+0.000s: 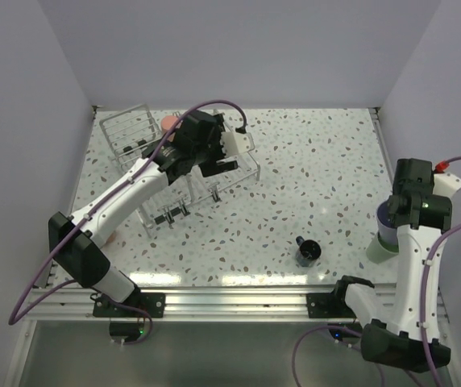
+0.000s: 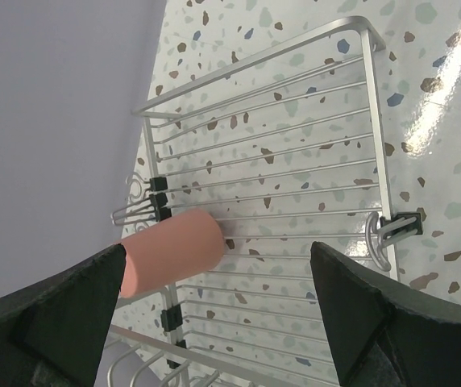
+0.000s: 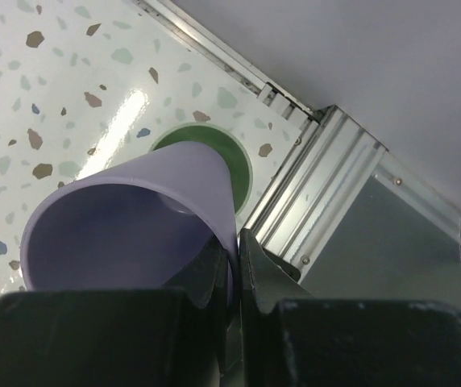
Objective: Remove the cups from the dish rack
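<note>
While the left arm reaches to the far-left part of the speckled white terrazzo bench (image 1: 319,161), its left hand (image 2: 214,318) hangs over the silvery wire-grid dish rack (image 2: 380,161). Both black fingers (image 2: 61,314) are spread wide with nothing between them. A small salmon plastic cup (image 2: 170,254) stands upside down at the rack's edge, just beside two small black clips (image 2: 159,201), with its closed end pointing up. It stands close to the left finger, but I cannot tell whether they touch.

At the bench's near-right corner, the right hand (image 3: 234,262) is pressed together on the rim of a large lavender plastic tumbler (image 3: 134,218), pinching its wall. The tumbler is tilted, with its base over the mouth of a large mint-green tumbler (image 3: 234,157) that stands upright on the bench. Whether the two touch is hidden.

A small dark blue-black cup (image 1: 308,251) rests alone on the bench toward the near edge, well apart from the rack.
</note>
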### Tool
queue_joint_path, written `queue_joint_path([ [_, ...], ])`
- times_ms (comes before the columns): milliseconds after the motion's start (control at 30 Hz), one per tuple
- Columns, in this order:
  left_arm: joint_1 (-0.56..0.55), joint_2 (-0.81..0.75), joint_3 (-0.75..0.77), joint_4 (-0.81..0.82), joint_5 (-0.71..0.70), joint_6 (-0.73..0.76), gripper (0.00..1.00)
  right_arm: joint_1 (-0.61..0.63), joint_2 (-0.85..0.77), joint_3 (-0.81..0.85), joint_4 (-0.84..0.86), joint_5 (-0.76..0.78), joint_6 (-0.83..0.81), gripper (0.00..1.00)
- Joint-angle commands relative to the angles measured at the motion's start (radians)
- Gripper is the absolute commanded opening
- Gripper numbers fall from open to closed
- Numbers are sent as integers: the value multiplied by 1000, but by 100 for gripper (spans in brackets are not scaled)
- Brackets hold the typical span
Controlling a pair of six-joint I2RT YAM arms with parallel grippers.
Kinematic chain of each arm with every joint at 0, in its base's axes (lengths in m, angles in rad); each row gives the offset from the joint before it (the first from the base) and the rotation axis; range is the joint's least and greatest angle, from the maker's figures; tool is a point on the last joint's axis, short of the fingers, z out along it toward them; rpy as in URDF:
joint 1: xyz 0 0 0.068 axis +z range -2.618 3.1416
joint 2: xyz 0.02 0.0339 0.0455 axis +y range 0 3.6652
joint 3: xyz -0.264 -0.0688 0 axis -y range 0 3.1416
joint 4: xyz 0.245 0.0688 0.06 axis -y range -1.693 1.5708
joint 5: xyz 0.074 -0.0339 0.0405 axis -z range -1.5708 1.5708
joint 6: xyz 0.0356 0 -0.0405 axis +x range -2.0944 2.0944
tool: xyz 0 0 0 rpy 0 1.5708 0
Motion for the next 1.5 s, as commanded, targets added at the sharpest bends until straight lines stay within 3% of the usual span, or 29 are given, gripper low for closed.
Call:
queue_joint_path([
  [0, 4, -51, 23, -11, 25, -24, 100, -15, -46, -14, -46, 97, 92, 0],
  [433, 3, -77, 0, -5, 42, -16, 100, -16, -156, -1, -109, 177, 225, 0],
  [600, 3, -79, -1, -1, 45, -2, 100, -16, -203, -119, -84, 153, 294, 0],
  [1200, 3, -83, 0, -9, 34, 12, 100, -16, -249, -264, -26, 158, 449, 0],
  [1267, 3, -80, -1, -9, 34, 15, 100, -16, -241, -273, -15, 152, 448, 2],
  [1467, 1, -85, -7, -5, 27, 23, 100, -16, -223, -281, 29, 155, 442, 25],
])
